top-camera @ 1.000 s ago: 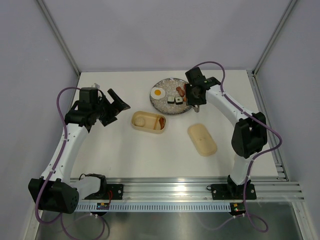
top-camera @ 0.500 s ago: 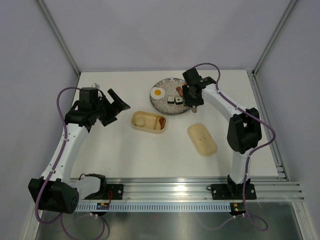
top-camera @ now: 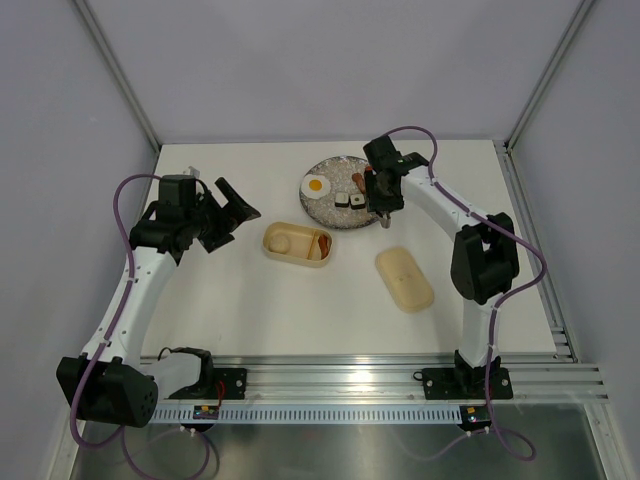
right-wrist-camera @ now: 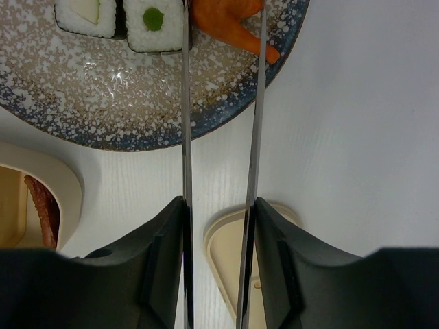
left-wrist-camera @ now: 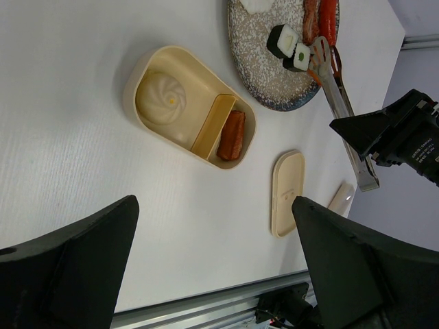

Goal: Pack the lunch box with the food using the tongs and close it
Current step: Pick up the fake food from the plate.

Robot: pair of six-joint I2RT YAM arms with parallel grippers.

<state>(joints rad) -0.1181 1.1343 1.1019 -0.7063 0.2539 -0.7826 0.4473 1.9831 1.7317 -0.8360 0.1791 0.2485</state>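
The lunch box (top-camera: pixel 297 243) lies open mid-table with a beige ball (left-wrist-camera: pixel 161 98) in one compartment and a sausage (left-wrist-camera: pixel 232 135) in the other. Its lid (top-camera: pixel 404 279) rests apart to the right. On the plate (top-camera: pixel 327 208) are a fried egg (top-camera: pixel 317 185), two sushi rolls (right-wrist-camera: pixel 120 17), sausages (left-wrist-camera: pixel 321 17) and an orange carrot piece (right-wrist-camera: pixel 230 24). My right gripper (right-wrist-camera: pixel 218 212) is shut on the tongs (right-wrist-camera: pixel 255 123), whose two arms straddle the carrot piece. Left of the lunch box, my left gripper (left-wrist-camera: pixel 212 200) hangs open and empty.
The plate's near rim (right-wrist-camera: pixel 82 130) lies just beyond the lid (right-wrist-camera: pixel 230 274) in the right wrist view. White walls and metal posts bound the table at the back and sides. An aluminium rail runs along the near edge.
My right gripper has shifted a little left over the plate's right edge, and the tong arms have come somewhat closer together. The left arm has not moved.
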